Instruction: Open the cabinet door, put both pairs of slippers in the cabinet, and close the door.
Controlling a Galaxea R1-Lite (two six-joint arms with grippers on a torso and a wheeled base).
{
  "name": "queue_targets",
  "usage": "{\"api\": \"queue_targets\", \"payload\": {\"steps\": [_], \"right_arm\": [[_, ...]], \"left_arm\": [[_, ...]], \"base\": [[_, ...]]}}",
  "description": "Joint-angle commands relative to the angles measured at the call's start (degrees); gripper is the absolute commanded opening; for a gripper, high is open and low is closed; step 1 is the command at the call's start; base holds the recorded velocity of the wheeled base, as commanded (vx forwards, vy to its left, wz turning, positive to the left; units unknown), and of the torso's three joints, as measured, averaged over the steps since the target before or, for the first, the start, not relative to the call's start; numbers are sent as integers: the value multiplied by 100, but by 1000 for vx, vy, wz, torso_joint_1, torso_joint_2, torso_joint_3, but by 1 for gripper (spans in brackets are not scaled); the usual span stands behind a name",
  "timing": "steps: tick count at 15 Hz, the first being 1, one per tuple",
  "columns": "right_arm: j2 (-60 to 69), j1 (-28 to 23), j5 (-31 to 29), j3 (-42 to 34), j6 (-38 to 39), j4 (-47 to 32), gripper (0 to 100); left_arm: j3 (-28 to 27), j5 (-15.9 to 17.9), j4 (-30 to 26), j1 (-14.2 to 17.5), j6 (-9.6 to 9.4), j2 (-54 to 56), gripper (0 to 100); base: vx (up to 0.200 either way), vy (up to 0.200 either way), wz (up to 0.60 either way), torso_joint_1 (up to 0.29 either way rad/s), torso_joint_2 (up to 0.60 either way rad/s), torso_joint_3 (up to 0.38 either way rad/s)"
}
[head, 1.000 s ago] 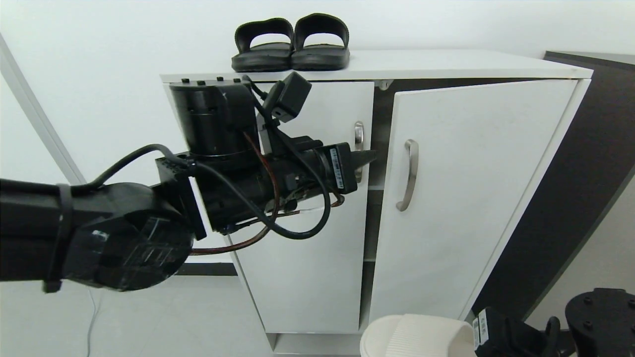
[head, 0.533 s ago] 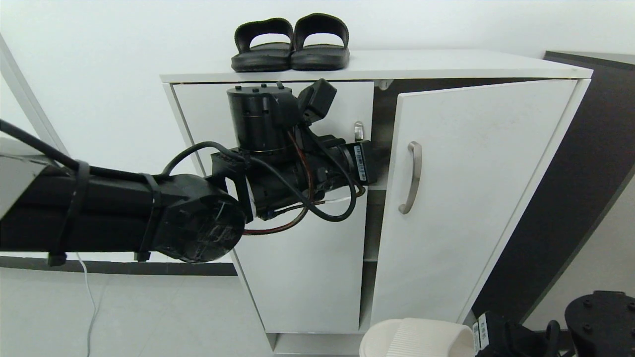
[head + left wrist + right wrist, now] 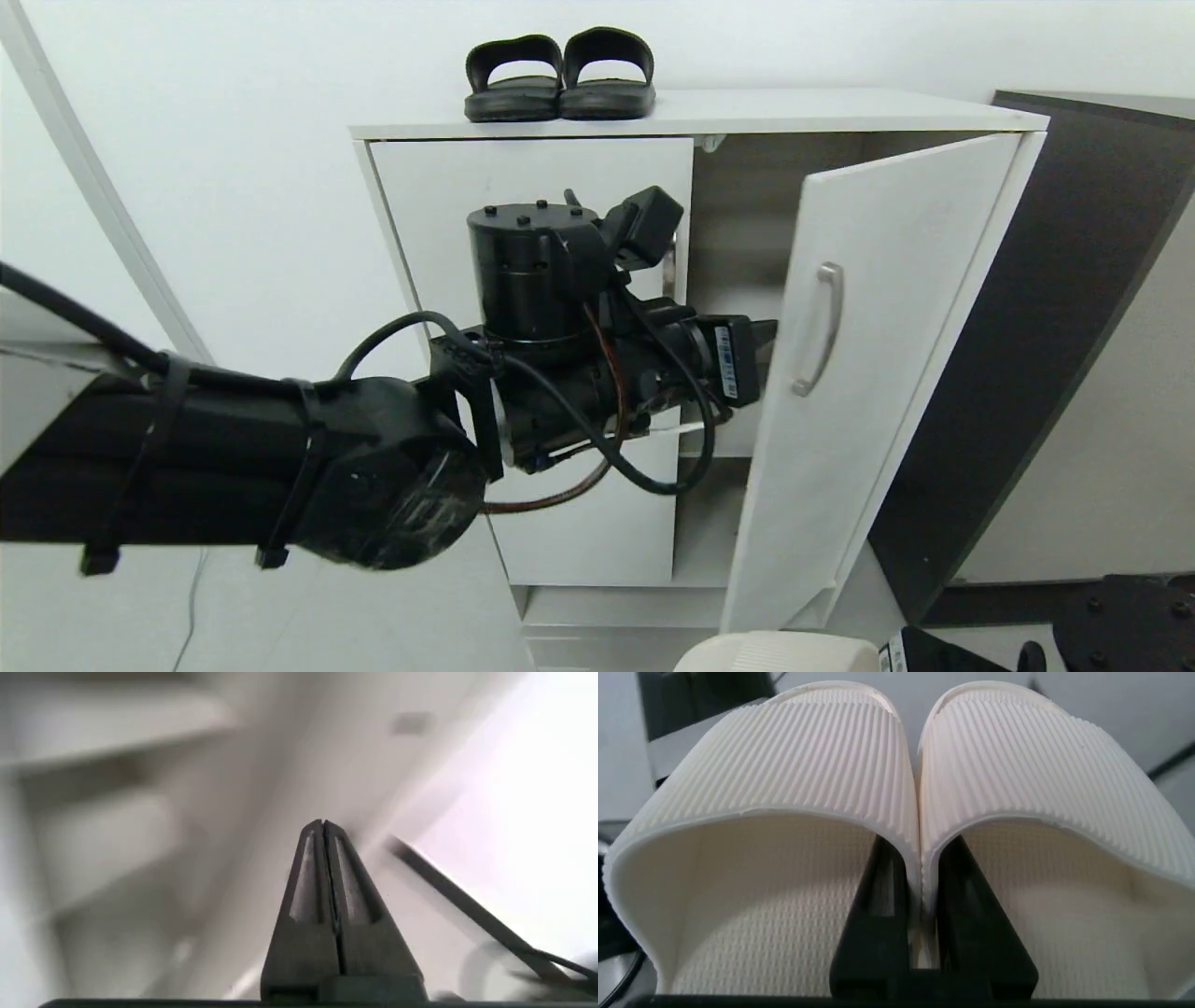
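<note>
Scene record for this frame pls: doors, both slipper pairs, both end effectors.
right door: partly open
left door: closed
black slippers: side by side on cabinet top
white slippers: pair pinched together by the right end effector
left end effector: shut, empty, beside the right door's free edge; contact unclear

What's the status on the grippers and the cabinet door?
Left gripper shut, empty, at the door gap. Right gripper shut on white slippers. Right door partly open; black slippers atop cabinet.
</note>
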State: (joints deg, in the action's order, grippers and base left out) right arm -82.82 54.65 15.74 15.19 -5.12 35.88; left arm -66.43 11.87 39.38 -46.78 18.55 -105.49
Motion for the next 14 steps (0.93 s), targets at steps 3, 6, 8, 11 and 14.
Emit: {"api": "queue_targets", "payload": {"steps": [3, 6, 8, 11, 14], "right_arm": [[38, 195, -1, -60, -15, 16, 0], [12, 195, -1, -60, -7, 25, 0], [-76, 151, 17, -51, 20, 25, 0], [-226, -165, 17, 63, 55, 121, 0], [-647, -666, -159, 511, 556, 385, 0]], "left_arm": [[227, 17, 378, -649, -18, 292, 0], [315, 17, 598, -359, -18, 186, 0], [569, 8, 747, 19, -10, 239, 0], [1176, -1, 668, 494, -10, 942, 0], [2116, -1, 132, 977, -18, 2243, 0]], "base": [[-67, 0, 0, 2, -1, 1], [0, 0, 0, 0, 0, 0], [0, 0, 0, 0, 0, 0], [0, 0, 0, 0, 0, 0], [0, 0, 0, 0, 0, 0]]}}
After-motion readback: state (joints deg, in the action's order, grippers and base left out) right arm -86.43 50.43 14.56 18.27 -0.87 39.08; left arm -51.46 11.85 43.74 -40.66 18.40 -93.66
